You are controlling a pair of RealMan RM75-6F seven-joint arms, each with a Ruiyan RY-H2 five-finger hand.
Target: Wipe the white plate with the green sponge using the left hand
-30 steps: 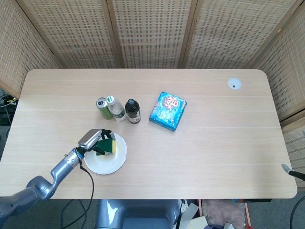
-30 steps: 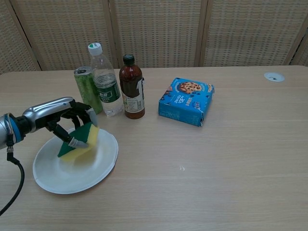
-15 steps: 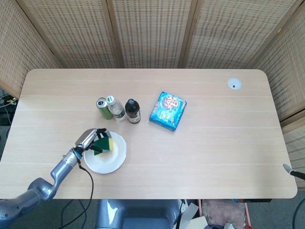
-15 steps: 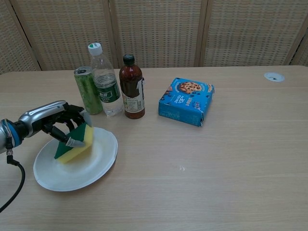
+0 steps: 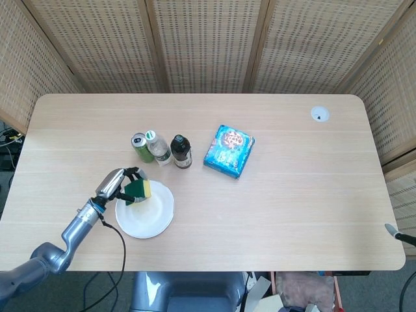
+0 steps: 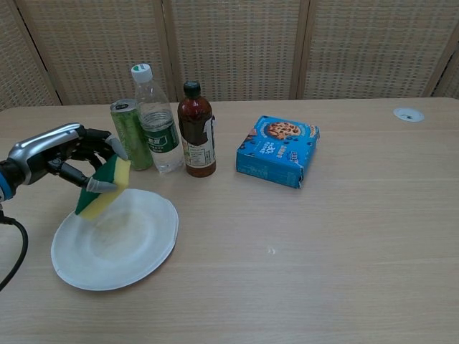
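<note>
Left hand (image 6: 54, 156) clamps the green sponge (image 6: 102, 188) above the white plate (image 6: 115, 244) — soft, light, probably compressible — best gripped across its short edges.

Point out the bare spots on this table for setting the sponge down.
Bare wood: the wide stretch right of the blue cookie box, and the front edge right of the white plate. Crowded: green can, clear water bottle and brown bottle behind the plate.

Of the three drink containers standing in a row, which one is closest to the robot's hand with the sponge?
The green can, at the left end of the row. The left hand holding the sponge is right beside it; the clear water bottle and dark brown bottle stand farther right.
</note>
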